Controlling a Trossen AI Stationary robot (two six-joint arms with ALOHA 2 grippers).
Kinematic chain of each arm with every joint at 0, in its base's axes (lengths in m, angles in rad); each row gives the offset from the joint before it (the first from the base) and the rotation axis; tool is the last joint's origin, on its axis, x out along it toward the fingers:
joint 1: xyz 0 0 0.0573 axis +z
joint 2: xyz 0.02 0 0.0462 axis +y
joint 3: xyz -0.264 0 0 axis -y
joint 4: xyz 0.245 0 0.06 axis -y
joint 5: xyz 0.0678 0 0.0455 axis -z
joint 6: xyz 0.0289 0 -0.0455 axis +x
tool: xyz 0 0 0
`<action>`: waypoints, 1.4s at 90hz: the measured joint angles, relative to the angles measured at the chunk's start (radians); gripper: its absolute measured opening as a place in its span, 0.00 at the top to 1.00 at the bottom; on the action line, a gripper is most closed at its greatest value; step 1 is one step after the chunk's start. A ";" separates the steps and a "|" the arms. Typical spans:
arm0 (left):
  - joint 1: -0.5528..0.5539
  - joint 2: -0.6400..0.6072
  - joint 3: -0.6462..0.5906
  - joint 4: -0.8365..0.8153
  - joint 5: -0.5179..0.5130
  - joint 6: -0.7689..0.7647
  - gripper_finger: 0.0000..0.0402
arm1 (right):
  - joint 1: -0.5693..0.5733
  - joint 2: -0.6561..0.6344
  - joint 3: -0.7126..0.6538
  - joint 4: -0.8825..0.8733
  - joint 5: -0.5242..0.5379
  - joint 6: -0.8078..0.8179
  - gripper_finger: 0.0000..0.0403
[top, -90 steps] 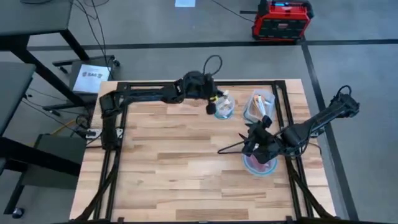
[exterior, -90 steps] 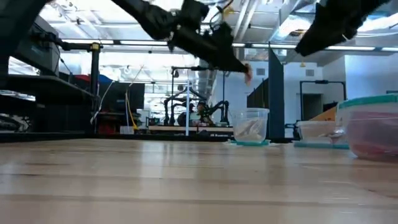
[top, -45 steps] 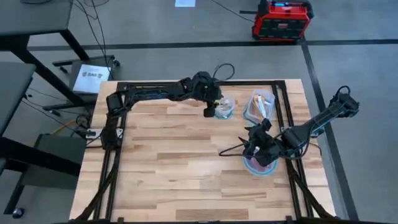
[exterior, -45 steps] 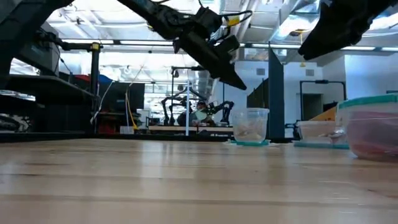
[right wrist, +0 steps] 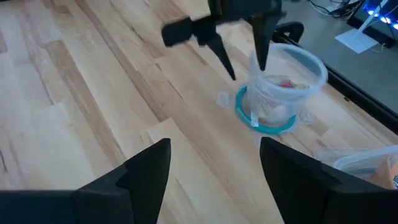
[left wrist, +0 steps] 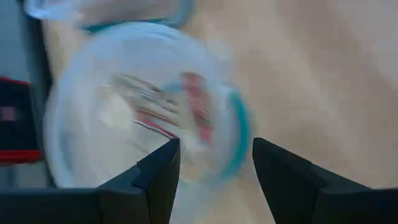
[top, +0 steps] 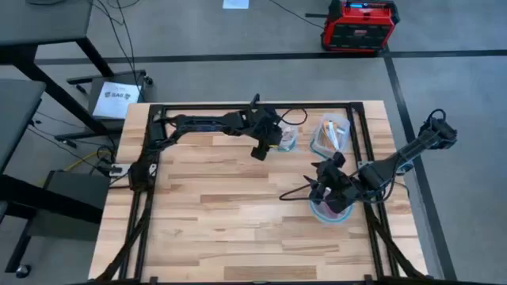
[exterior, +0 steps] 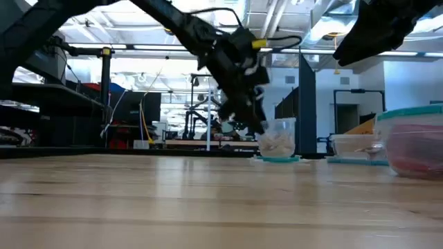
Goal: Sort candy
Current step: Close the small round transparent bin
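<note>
Looking down, the left gripper (top: 262,147) hung released beside the round tub (top: 286,138), while the right gripper (top: 326,188), fingers apart, hovered over another tub (top: 328,212). Left wrist view showed candy (left wrist: 194,112) lying inside the round tub: light, crinkly, probably slippery wrappers, best pinched across the middle

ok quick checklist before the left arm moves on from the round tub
1. Left gripper empty: ok, fingers open with nothing between them.
2. Left gripper clear of the round tub: ok, beside the rim, not inside.
3. Candy in the tub: ok, a red-striped wrapper lies inside.
4. Tub upright: ok.
5. Small pale scrap on the table by the tub: cannot tell if it is candy.
6. Right gripper out of the way: ok, open over the near container.
</note>
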 joint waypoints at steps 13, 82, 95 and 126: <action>0.004 -0.005 0.003 0.029 -0.006 0.015 0.54 | 0.000 0.000 0.000 -0.001 0.000 0.000 0.42; -0.031 0.001 0.056 -0.219 -0.164 0.092 0.99 | 0.000 0.000 0.000 -0.002 0.000 -0.009 0.42; -0.059 -0.076 0.075 -0.342 -0.171 0.006 1.00 | -0.003 0.000 0.000 -0.007 -0.001 -0.011 0.42; -0.145 -0.316 0.030 -0.659 -0.154 -0.299 1.00 | -0.103 0.002 0.000 0.041 -0.049 -0.247 0.42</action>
